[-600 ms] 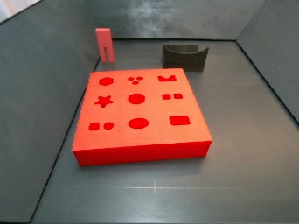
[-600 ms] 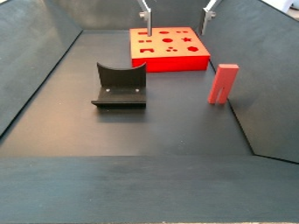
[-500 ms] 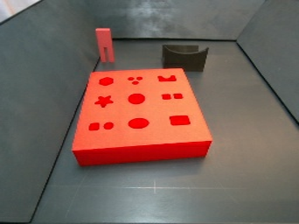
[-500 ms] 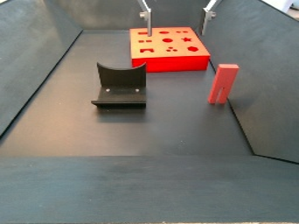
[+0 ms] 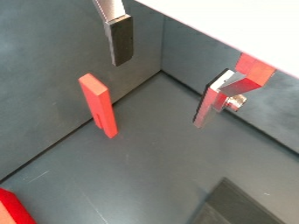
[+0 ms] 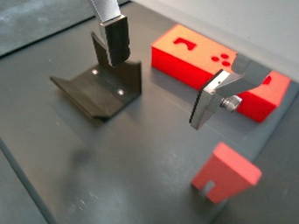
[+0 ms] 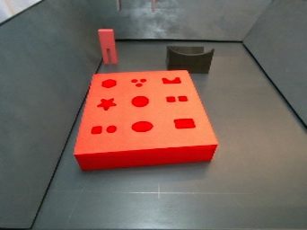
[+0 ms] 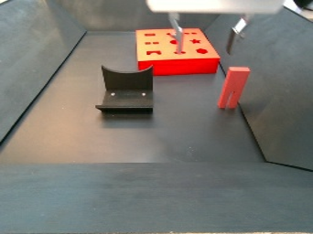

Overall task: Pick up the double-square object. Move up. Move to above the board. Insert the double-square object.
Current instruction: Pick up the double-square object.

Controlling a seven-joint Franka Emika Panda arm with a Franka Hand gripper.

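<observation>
The double-square object (image 7: 107, 47) is a slim pinkish-red bar standing upright near the wall, beyond the board (image 7: 144, 154). It also shows in a side view (image 8: 232, 87) and in both wrist views (image 5: 98, 105) (image 6: 225, 171). The board is a large red slab with shaped cut-outs (image 8: 196, 66) (image 6: 184, 68); only its corner shows in a wrist view (image 5: 10, 206). My gripper (image 8: 206, 35) hangs open and empty above the floor between the dark fixture and the bar. Its fingers (image 5: 121, 39) (image 6: 114, 42) stand wide apart with nothing between them (image 5: 163, 74) (image 6: 162, 74).
The dark fixture (image 7: 191, 57) stands on the floor near the board's far corner and shows in a side view (image 8: 124, 90) and a wrist view (image 6: 103, 87). Grey walls close in the floor; the bar stands close to one wall.
My gripper has come down and moved from over the board's far edge toward the bar; its body now shows in a side view. The bar, board and fixture have not moved.
</observation>
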